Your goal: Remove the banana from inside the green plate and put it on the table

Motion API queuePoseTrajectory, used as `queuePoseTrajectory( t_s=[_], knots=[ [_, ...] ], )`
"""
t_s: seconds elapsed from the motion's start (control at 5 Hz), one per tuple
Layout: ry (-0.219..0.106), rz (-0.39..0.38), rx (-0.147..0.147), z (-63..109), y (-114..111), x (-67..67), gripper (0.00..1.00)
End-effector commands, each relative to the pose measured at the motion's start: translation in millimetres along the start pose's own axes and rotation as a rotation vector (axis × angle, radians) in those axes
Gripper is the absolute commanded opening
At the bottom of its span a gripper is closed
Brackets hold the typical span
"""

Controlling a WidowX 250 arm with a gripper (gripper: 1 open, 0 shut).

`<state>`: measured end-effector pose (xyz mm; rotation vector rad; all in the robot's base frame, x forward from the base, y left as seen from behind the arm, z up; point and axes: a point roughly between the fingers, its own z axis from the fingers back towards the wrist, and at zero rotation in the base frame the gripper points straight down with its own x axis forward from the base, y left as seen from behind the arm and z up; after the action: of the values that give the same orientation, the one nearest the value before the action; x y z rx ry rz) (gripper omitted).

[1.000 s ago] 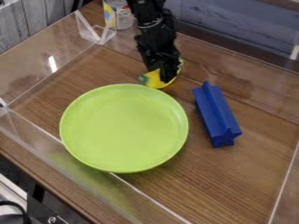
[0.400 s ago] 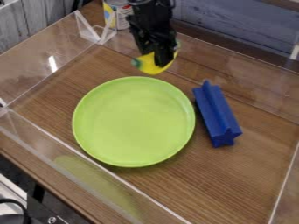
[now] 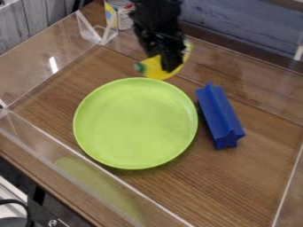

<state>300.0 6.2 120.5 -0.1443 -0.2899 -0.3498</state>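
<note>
Camera view puts the banana (image 3: 155, 66) in front of you as a small yellow curve with a darker tip, pinched between the jaws of the black gripper (image 3: 161, 63). The jaws are closed narrowly on it, and the banana hangs in the air just past the far rim of the green plate (image 3: 135, 122); you cannot tell exactly how high it sits above the wood. The gripper points steeply downward, its dark body rising toward the top edge of the picture.

You see the green plate lying flat on the table (image 3: 254, 173), with nothing resting in its shallow basin. Right of the plate, just beside its rim but apart from it, a blue star-profiled block (image 3: 219, 113) lies lengthwise on the wood. Clear acrylic walls (image 3: 35, 66) ring the table around the plate. Beyond the plate, behind the gripper, a yellow and white object (image 3: 112, 13) shows partly, too hidden to identify.
</note>
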Motion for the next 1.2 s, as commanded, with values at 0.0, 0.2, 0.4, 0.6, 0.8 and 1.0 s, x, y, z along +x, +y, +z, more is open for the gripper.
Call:
queuePoseTrajectory(
  t_s=[0.0, 0.2, 0.4, 0.6, 0.8, 1.0],
  knots=[
    [-0.034, -0.081, -0.007, 4.8, -39.8, 13.8, 0.0],
    [-0.018, -0.137, -0.038, -9.1, -78.8, 19.8, 0.0],
    [-0.003, -0.191, -0.067, -24.0, -117.5, 23.8, 0.0],
    [0.009, -0.239, -0.096, -39.1, -152.4, 25.3, 0.0],
    [0.028, -0.185, -0.081, -31.0, -116.7, 3.8, 0.0],
    [0.046, -0.133, -0.078, -36.7, -96.5, -22.7, 0.0]
  ],
)
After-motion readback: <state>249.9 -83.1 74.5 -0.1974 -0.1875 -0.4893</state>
